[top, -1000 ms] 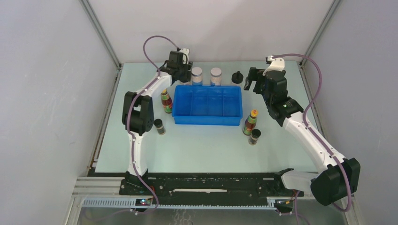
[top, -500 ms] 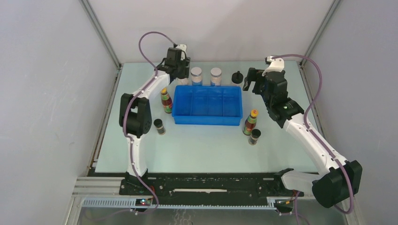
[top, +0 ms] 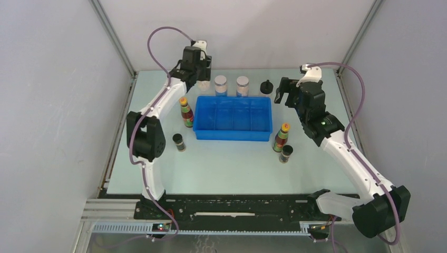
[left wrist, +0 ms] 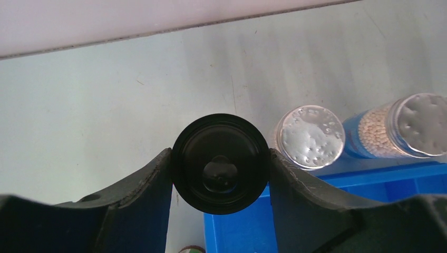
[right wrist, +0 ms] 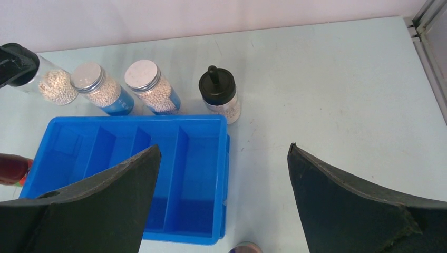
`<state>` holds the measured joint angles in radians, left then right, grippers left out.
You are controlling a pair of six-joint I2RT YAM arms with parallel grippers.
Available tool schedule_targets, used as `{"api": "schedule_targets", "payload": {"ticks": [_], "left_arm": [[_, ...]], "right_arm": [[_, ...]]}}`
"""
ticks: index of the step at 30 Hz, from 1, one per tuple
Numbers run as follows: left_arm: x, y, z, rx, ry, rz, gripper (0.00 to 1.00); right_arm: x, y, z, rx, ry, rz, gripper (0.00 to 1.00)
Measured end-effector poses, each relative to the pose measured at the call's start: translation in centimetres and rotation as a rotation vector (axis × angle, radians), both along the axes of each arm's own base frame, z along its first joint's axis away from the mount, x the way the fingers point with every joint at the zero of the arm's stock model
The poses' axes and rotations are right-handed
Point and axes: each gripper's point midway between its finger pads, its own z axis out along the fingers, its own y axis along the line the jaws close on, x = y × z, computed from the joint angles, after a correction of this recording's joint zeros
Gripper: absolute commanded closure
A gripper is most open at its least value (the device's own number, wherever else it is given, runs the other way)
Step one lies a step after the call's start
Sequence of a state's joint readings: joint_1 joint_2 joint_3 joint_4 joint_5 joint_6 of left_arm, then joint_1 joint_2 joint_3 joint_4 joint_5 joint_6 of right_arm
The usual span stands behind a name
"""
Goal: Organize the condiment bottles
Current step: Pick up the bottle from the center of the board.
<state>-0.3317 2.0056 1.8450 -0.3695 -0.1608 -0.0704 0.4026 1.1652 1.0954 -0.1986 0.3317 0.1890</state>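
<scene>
**Table** [top: 226, 168]: pale and walled on three sides.

**Blue tray** [top: 233, 136]: sits at the table's centre and has four compartments. No bottle is in it; all eight are outside.

**Left gripper** [left wrist: 220, 158]: at the tray's far-left corner, clamped on the black cap of a knob-capped bottle [left wrist: 220, 174], with one finger on each side of the rim.

**Right gripper** [right wrist: 224, 148]: jaws wide apart and holding nothing, hovering above the tray's right end.

**Other bottles:**
- A white-lidded bottle [left wrist: 310, 137] stands just right of the held one, with a second white-lidded bottle [left wrist: 421, 118] beyond it.
- A second knob-capped bottle [right wrist: 219, 95] stands off the far-right corner.
- A slim orange-capped bottle [top: 186, 112] and a short dark bottle [top: 180, 142] stand left of the tray.
- The right slim bottle [top: 281, 136] and right short bottle [top: 287, 153] stand near its near-right corner.

**Step in hand (judged):** carry the held bottle into a compartment.
- The grip is on a smooth round cap only, so travel should be slow and the bottle kept upright.
- The base should be lifted above the tray's far wall and kept clear of the neighbouring white lid.
- Release should come only once the base is seated.

**Views:**
- The left wrist view confirms finger contact on the cap but hides the body.
- The right wrist view shows the clear body, filled with pale beads.
- The overhead view largely hides that bottle under the gripper, yet it alone shows all four near bottles.
- The right wrist view shows that the base has left the table.
</scene>
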Motion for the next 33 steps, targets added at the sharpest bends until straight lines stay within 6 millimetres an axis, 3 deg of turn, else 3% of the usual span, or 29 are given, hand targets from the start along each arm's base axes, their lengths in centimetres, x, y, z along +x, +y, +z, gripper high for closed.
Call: {"api": "schedule_targets", "payload": {"ticks": [7, 15, 21, 33], "left_arm": [[-1.4, -0.2, 3.4, -0.003, -0.044, 0.0, 1.0], [-3.4, -0.4, 5.7, 0.002, -0.066, 0.005, 1.0], [-6.0, -0.2, 5.0, 0.008, -0.024, 0.017, 1.0], [-8.8, -1.0, 2.7, 0.019, 0.047, 0.013, 1.0]], "right_arm": [[-1.1, -0.1, 1.0, 0.013, -0.023, 0.005, 0.01], [-2.7, -0.6, 1.8, 0.033, -0.053, 0.006, 0.01], [-3.9, -0.7, 2.3, 0.048, -0.066, 0.011, 0.01], [-5.5, -0.7, 2.3, 0.062, -0.069, 0.009, 0.01]]}}
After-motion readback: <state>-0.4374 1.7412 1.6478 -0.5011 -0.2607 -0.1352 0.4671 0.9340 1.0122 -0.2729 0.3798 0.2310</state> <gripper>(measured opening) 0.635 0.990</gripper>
